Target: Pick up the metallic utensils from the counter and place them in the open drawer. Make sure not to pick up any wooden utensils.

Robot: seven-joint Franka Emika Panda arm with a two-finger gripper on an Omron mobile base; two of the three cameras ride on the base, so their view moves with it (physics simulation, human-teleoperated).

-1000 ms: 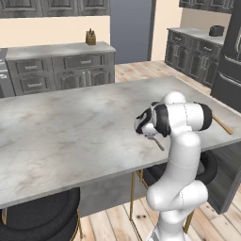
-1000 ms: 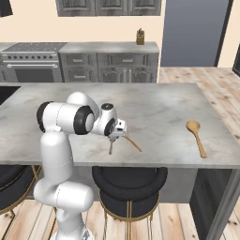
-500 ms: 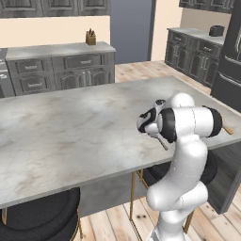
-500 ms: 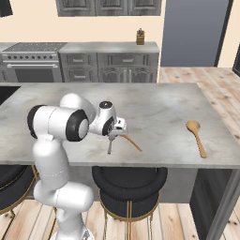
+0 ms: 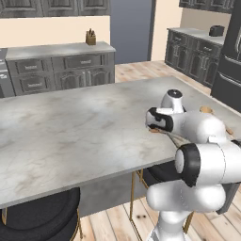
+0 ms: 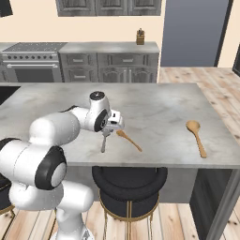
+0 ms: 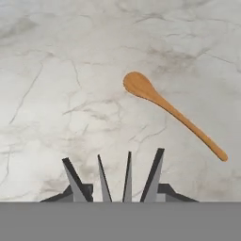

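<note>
The hand [image 6: 108, 131] is clenched on the grey fork [image 6: 103, 143], which hangs down from its fingertips [image 7: 155, 175], clear of the marble surface [image 6: 154, 105]; in the hand view the fork's tines [image 7: 115, 181] poke up between the two dark tips. Just beside the fork, at about three o'clock from the hand in the right base view, a slim wooden spoon [image 6: 129, 140] lies flat on the surface. Farther out the same way, near the surface's end, rests a second, bigger wooden spoon [image 6: 197, 136]. A black stool [image 6: 128, 187] stands below the near edge.
</note>
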